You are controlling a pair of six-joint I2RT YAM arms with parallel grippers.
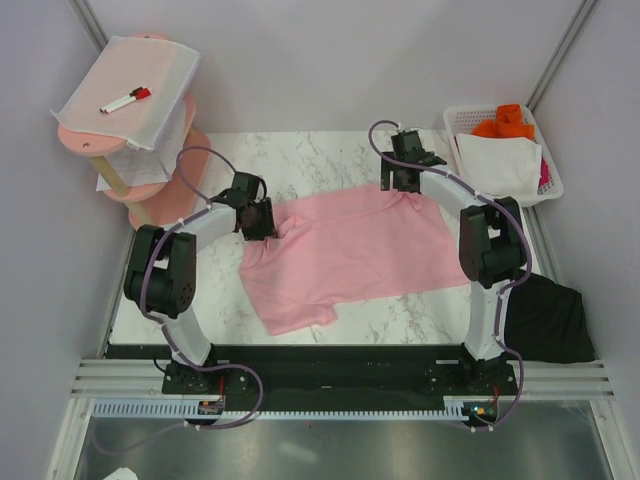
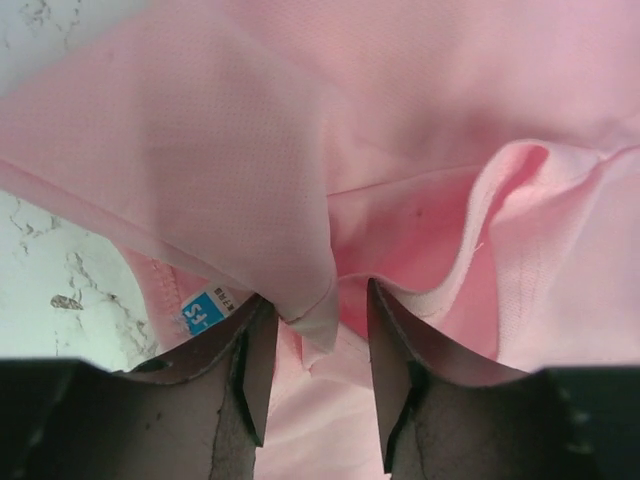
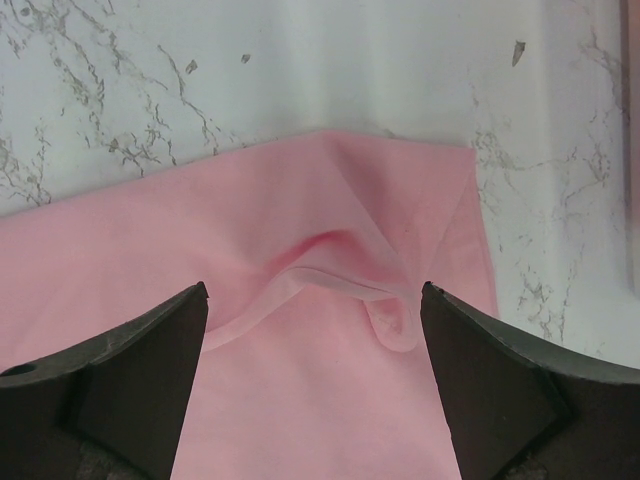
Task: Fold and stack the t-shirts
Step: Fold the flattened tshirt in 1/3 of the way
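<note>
The light pink t-shirt (image 1: 350, 250) lies spread and creased on the marble table (image 1: 330, 150). My left gripper (image 1: 258, 222) is at the shirt's left edge. In the left wrist view it (image 2: 317, 295) is open, with a hanging fold of pink cloth (image 2: 310, 320) between its jaws and the small tag (image 2: 205, 312) beside the left finger. My right gripper (image 1: 402, 178) is at the shirt's far right corner. In the right wrist view it (image 3: 315, 290) is wide open above a raised fold (image 3: 340, 270). The black t-shirt (image 1: 548, 320) lies bunched at the table's right edge beside the right arm.
A white basket (image 1: 455, 125) with orange and white cloths stands at the back right. A pink tiered shelf (image 1: 165, 195) at the back left carries a white mesh sheet (image 1: 150, 70) and a red marker (image 1: 126, 99). Grey walls close in on both sides.
</note>
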